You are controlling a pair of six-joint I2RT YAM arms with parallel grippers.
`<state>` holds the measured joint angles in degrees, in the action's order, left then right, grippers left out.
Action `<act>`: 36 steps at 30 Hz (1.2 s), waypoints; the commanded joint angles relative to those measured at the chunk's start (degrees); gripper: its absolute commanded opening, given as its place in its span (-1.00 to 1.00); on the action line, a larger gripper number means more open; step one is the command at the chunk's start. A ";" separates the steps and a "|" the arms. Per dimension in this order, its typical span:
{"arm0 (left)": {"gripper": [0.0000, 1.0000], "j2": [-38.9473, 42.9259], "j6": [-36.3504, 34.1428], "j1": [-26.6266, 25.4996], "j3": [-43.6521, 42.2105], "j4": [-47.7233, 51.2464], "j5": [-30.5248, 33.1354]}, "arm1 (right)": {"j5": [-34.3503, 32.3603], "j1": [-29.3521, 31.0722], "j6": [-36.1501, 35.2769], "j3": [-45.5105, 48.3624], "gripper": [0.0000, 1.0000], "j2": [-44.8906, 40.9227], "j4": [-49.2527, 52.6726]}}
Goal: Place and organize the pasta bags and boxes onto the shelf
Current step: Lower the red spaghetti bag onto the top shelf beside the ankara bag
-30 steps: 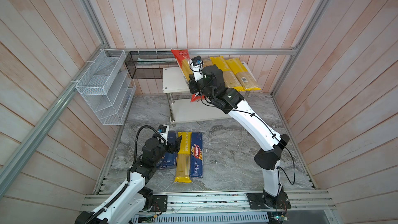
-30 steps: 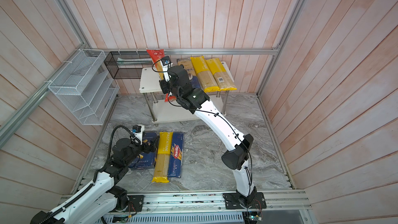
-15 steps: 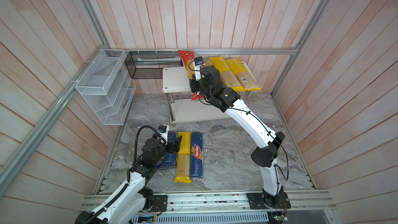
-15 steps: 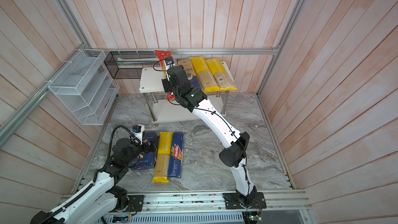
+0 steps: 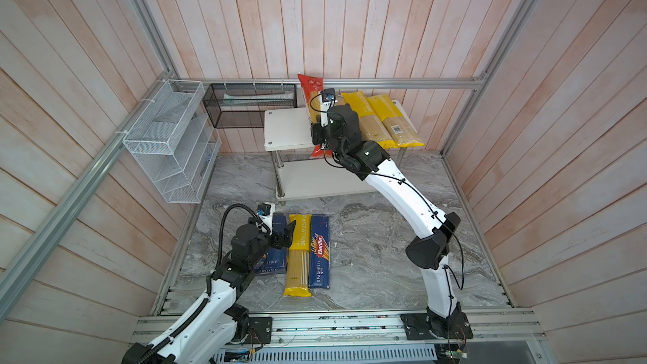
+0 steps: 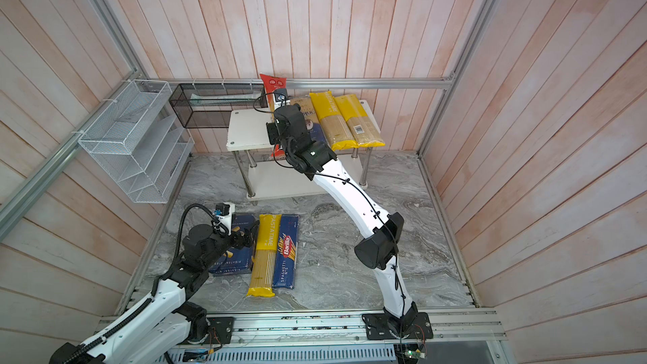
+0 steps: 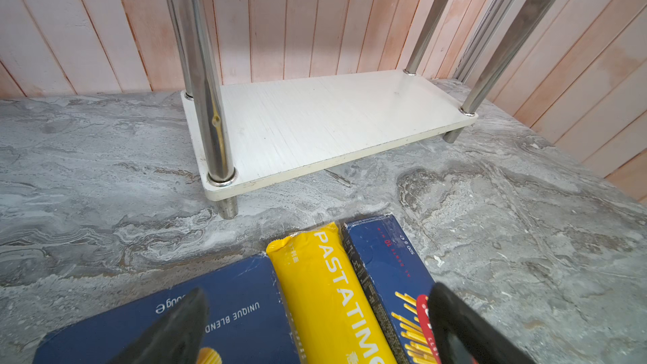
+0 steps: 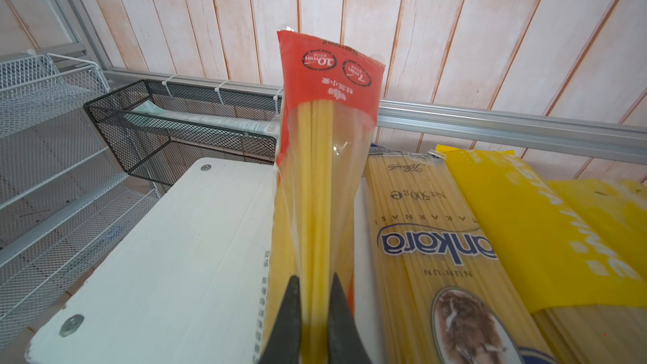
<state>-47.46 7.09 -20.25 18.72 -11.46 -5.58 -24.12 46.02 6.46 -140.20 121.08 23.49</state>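
My right gripper [image 8: 314,285] is shut on the red-ended bag [image 8: 325,99]. It holds that bag [image 5: 310,87] tilted over the shelf's top board [image 5: 287,127], far end raised at the back rail, just beside the beige-and-navy bag [image 8: 420,239]. Two yellow-ended bags [image 5: 371,117] [image 5: 395,124] lie further right on that board. On the floor lie the wide pasta box [image 5: 271,264], a yellow-ended bag [image 5: 297,257] and the narrow spaghetti box [image 5: 319,253], side by side. My left gripper [image 7: 315,327] hangs open just above their far ends, holding nothing.
The shelf's lower board [image 7: 315,127] is bare between chrome posts [image 7: 210,99]. A black mesh basket [image 5: 248,105] hangs on the back rail left of the shelf. A white wire rack [image 5: 168,141] is fixed to the left wall. Wood walls close in all round.
My right arm has carried the red-ended bag to the right along the top board, closer to the beige-and-navy bag. The left arm has not moved.
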 commanded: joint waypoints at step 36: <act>0.99 0.07 -0.28 0.22 -0.24 -0.23 -0.57 | 11.68 -1.46 1.67 -2.26 -0.45 -2.31 -5.32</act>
<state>-47.55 7.09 -20.25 18.72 -11.46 -5.56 -19.66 44.42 9.34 -141.16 122.34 17.72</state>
